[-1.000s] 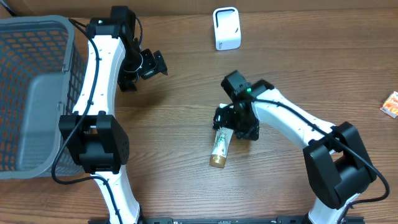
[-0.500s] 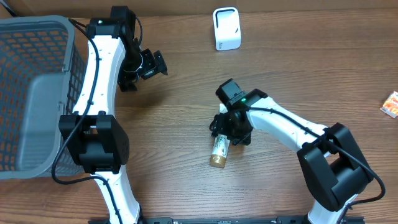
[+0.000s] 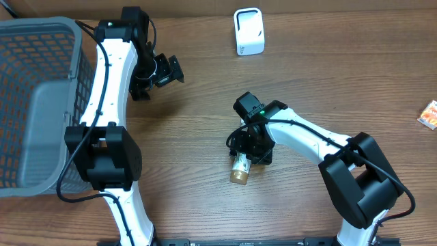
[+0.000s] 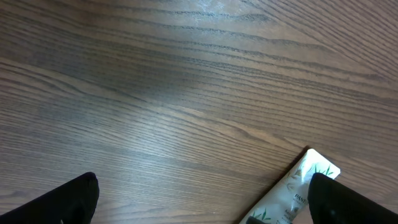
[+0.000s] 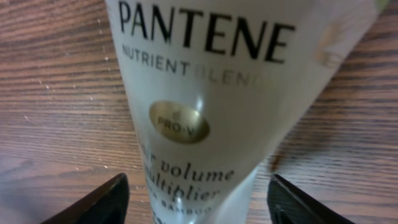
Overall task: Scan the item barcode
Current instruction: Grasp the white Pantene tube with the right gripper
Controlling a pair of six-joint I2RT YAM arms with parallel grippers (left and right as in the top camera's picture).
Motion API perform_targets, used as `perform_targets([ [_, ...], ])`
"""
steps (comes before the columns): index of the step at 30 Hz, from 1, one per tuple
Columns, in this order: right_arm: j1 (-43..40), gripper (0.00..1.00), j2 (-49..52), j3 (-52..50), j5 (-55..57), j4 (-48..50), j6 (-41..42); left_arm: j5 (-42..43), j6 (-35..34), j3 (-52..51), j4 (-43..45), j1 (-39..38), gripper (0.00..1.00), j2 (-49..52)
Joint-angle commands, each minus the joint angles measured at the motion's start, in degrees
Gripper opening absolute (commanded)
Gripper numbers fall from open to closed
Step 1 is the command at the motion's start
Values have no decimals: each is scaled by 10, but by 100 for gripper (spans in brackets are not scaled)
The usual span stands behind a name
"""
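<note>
Right gripper [image 5: 198, 199]: jaws apart, straddling the tube [image 5: 199, 93]; a strip of bare wood shows on each side, no contact seen.
Left gripper [image 4: 202, 204]: spread wide, nothing between the fingers.
Right wrist view only: label print reads PANTENE, with a gold roundel under it; the tube runs between the two black fingertips [image 5: 106, 200].
Overhead only: the gold cap end pokes out on the near side of the right gripper; the rest of the tube is hidden beneath the wrist.
Left wrist view only: the tube's flat crimped end with leaf print, low in the right corner.
Change: the right gripper has slid left and nearer along the tube, covering more of it, and its jaws have drawn in; tube and left arm unmoved.
Tube position: flat on the table [image 3: 205, 205], mid-table, directly under the right gripper; well apart from the left gripper, which hangs far left.
Surroundings: white scanner [image 3: 248, 31] at the far edge; grey basket [image 3: 41, 24] at the left; small orange packet [image 3: 429, 113] at the right edge.
</note>
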Motion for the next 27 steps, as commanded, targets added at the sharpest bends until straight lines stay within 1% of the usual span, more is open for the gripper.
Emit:
perform_targets([
  [1,2,69,3,-2,-11,4,16,-7,-10,5,0,0,100,-1],
  [2,2,68,3,-2,-11,5,16,-7,-10,5,0,0,100,-1],
  [4,2,63,3,-2,-11,5,16,-7,-10,5,0,0,100,-1],
  [8,2,45,3,-2,-12,5,16,-7,-10,5,0,0,100,-1],
  [9,2,37,3,-2,-12,7,16,-7,-10,5,0,0,100,-1],
  [10,1,35,3,-2,-12,7,16,-7,-10,5,0,0,100,-1],
  [14,-6,34,3,8,-9,-2,10,-7,-10,5,0,0,100,-1],
  [16,-11,33,3,20,12,-20,5,-7,-10,5,0,0,100,-1],
  [18,-19,29,3,40,43,-45,-20,-7,-10,5,0,0,100,-1],
  [22,-42,25,3,81,141,-101,-33,-7,-10,5,0,0,100,-1],
  [24,-60,24,3,97,186,-118,-58,-7,-10,5,0,0,100,-1],
  [25,-71,22,3,101,201,-118,-82,-7,-10,5,0,0,100,-1],
  [27,-91,22,3,101,212,-112,-128,-7,-10,5,0,1,100,-1],
])
